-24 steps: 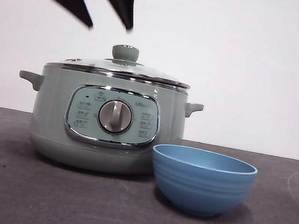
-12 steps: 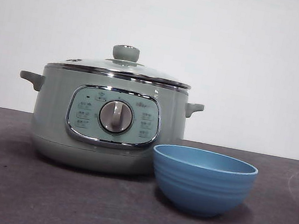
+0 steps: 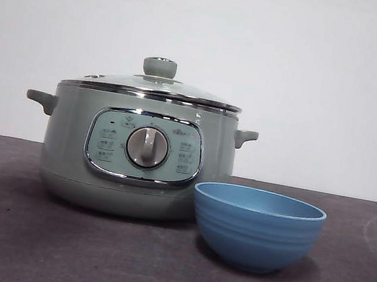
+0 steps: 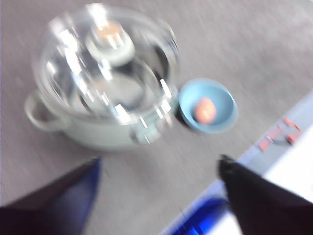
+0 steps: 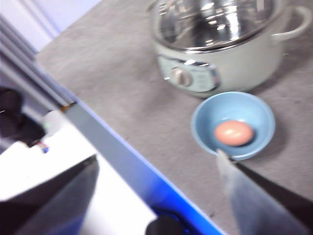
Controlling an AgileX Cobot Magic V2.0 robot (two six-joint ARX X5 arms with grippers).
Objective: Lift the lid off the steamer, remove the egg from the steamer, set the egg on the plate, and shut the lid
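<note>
The lid [image 3: 156,85] is sitting closed on the steamer [image 3: 134,161], its knob [image 3: 160,67] pointing straight up, and the egg [image 5: 234,132] is lying in the plate [image 3: 255,227], which is standing just beside the steamer's front on the table [image 3: 3,240] — so, judged from this layout, every step of the task appears done and no further grasp seems called for. Neither arm is showing in the front view. The left gripper [image 4: 159,169] is hanging high above the table with its jaws spread wide and holding nothing, looking down on lid and plate well apart from both. The right gripper [image 5: 156,161] is likewise raised, jaws apart and empty, out near the table's edge — the plate is lying closer to it than the steamer is. The egg's long axis is lying roughly level in the bowl.
</note>
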